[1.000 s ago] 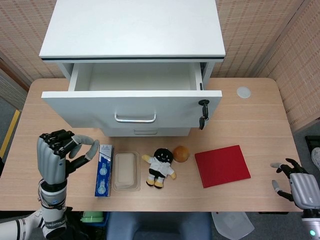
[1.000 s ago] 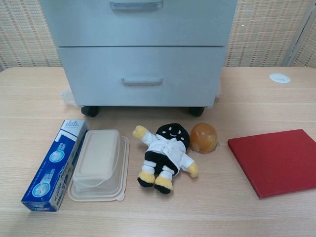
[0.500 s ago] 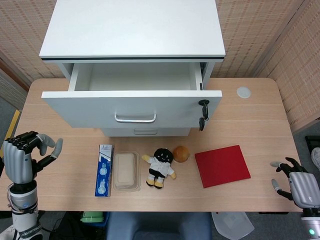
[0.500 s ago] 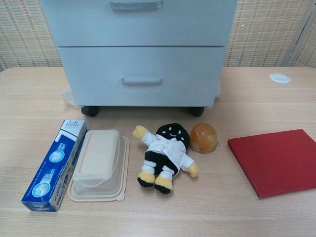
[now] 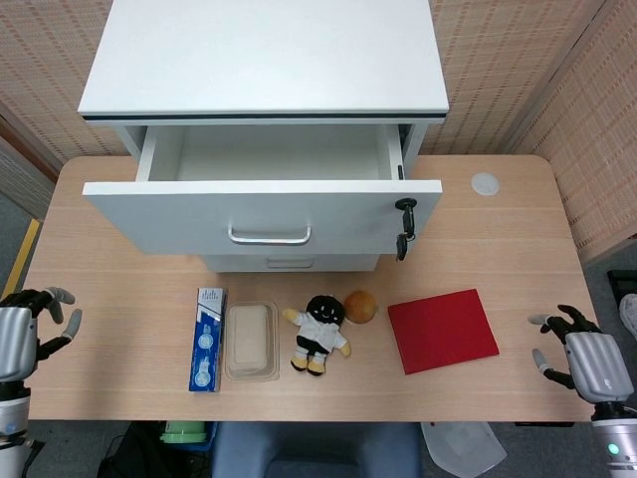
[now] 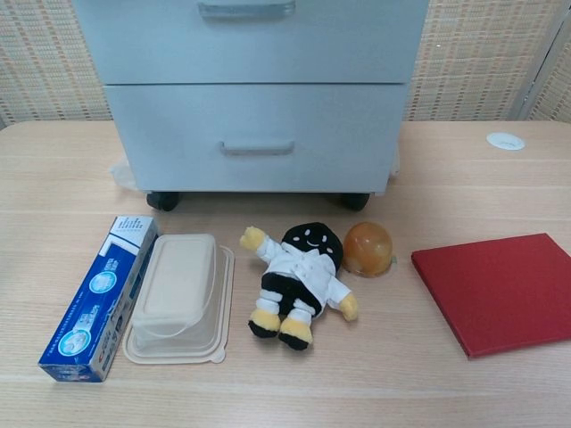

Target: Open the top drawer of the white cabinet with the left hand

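The white cabinet [image 5: 264,60] stands at the back of the table. Its top drawer [image 5: 264,214] is pulled out toward me, the inside bare, with a metal handle [image 5: 270,237] on its front. In the chest view a closed lower drawer's handle [image 6: 246,9] shows at the top edge. My left hand [image 5: 22,334] hangs off the table's front left corner, far from the drawer, fingers curled loosely and holding nothing. At the front right edge sits my right hand [image 5: 587,360], fingers apart and empty. Neither hand appears in the chest view.
A blue box [image 5: 206,339], a beige lidded container [image 5: 250,341], a plush doll [image 5: 320,332], an orange ball [image 5: 360,306] and a red book [image 5: 442,330] lie in a row before the cabinet. Keys [image 5: 403,229] hang at the drawer's right. A white disc [image 5: 485,183] lies far right.
My left hand has drawn back from beside the blue box to the left and down, off the table's front left corner. The right hand has shifted slightly. The drawer stays open.
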Motion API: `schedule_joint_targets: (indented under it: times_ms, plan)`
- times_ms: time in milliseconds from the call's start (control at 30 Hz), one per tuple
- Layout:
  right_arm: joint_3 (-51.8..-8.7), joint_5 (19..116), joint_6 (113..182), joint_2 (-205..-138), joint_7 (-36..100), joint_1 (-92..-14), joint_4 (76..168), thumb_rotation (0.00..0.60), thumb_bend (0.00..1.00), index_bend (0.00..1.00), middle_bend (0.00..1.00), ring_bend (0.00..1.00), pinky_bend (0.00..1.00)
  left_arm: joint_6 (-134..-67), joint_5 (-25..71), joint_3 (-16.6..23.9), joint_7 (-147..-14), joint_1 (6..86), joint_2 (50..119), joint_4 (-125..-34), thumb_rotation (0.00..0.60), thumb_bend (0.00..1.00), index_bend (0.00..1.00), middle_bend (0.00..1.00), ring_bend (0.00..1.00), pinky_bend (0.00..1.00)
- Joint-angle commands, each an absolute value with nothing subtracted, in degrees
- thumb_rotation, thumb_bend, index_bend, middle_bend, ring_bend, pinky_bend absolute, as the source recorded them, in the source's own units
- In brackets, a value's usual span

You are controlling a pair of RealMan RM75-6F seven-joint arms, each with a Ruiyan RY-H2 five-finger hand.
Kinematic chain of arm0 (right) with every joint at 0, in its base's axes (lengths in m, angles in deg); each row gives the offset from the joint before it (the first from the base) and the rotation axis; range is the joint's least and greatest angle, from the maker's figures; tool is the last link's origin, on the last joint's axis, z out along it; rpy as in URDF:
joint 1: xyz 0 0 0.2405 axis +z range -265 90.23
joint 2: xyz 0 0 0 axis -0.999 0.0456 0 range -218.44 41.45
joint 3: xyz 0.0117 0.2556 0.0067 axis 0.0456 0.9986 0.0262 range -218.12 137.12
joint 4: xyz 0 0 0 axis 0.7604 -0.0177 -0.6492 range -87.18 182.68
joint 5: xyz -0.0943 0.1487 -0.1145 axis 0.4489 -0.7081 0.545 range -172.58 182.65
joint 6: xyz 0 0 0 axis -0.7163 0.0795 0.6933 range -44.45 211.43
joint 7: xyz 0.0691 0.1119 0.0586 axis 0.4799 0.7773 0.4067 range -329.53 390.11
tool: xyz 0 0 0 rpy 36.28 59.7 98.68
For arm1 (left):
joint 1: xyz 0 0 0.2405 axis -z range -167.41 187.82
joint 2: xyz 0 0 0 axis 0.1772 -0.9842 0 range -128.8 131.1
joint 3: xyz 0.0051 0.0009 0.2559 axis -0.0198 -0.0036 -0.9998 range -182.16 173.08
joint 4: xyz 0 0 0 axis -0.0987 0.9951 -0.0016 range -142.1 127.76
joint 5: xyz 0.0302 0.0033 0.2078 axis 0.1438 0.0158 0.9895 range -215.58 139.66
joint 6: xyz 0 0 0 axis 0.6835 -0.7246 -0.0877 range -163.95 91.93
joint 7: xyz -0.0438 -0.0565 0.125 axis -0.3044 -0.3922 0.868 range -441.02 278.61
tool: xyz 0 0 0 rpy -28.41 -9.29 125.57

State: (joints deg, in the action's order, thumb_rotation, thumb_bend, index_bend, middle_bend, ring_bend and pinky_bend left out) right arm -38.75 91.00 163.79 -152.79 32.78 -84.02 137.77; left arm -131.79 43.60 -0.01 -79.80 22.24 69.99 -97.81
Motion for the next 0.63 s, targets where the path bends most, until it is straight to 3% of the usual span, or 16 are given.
schedule_joint_targets:
  times_ms: [33,167,633]
  plan:
    - [-38.7,91.0,163.4,-152.8,32.8,-83.6,137.8,0.600,0.32,0.32,0.38,0.35,0.33,-128.8,42.4,-2.3,-76.6,20.7,69.5,-96.4,0.600,0.32,0.26,0.44,0.32,0.31]
    - [-38.5,91.2,163.6,-153.2,33.1,-83.4,137.3,0.600,0.32,0.32,0.36,0.32,0.33,-126.7,42.6,-3.9,-74.1,19.9,69.6,-96.3,0.600,0.29,0.17,0.29,0.21,0.23]
    - [-38.2,92.3,165.4,-155.0,34.9,-83.1,134.7,0.600,0.32,0.32,0.36,0.32,0.33,-126.5,44.2,-3.8,-72.5,17.7,72.4,-96.0,0.600,0.29,0.19,0.28,0.20,0.22]
